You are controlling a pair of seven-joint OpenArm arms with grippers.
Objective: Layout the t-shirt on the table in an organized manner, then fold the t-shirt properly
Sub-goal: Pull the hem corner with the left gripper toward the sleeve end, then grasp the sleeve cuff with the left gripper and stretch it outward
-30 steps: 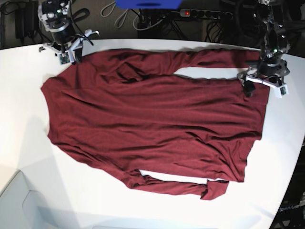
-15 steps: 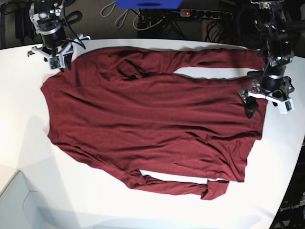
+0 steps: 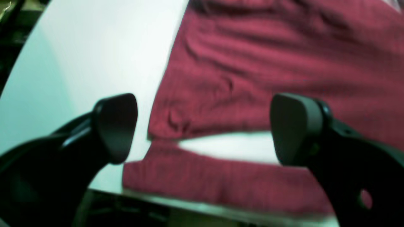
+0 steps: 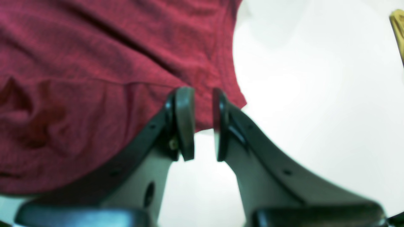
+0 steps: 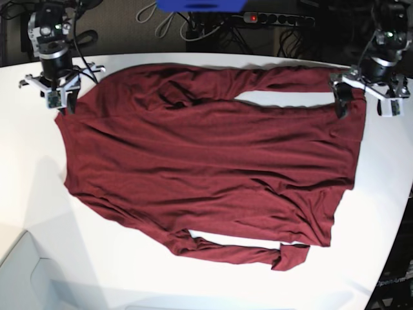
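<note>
The long-sleeved maroon t-shirt [image 5: 206, 161] lies spread flat on the white desk [image 5: 39, 213], sleeves along its far and near edges. The left gripper [image 3: 202, 129] hangs above the shirt's corner near the far sleeve, jaws spread wide with nothing between them. The right gripper [image 4: 200, 124] hangs over the shirt's opposite edge, jaws narrowly parted; no cloth is pinched between them.

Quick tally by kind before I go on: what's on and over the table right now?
T-shirt, dark red: 1
Table, white: 1
Grippers: 2, the left gripper and the right gripper
Total: 4
</note>
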